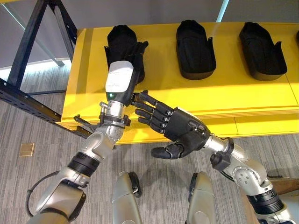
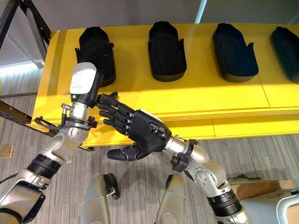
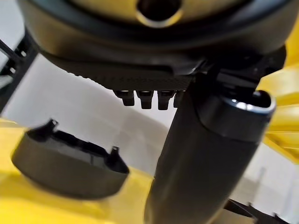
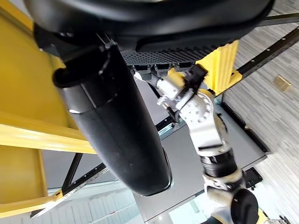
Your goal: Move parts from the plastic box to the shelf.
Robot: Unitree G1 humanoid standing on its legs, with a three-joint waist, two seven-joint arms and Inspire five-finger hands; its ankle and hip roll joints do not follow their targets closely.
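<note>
Silver-grey jointed arms, dark segmented right hand (image 1: 184, 133), white-backed left hand (image 1: 122, 74).

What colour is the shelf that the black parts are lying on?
Bright yellow; the shelf shows best in the right eye view, with black parts on it.

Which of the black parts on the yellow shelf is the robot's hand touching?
None of them. The left hand is above the one furthest to the robot's left, while the other black parts, like the next one along, sit alone on the yellow shelf.

Grey carpet floor (image 1: 42, 135), black frame (image 1: 28, 60)
</note>
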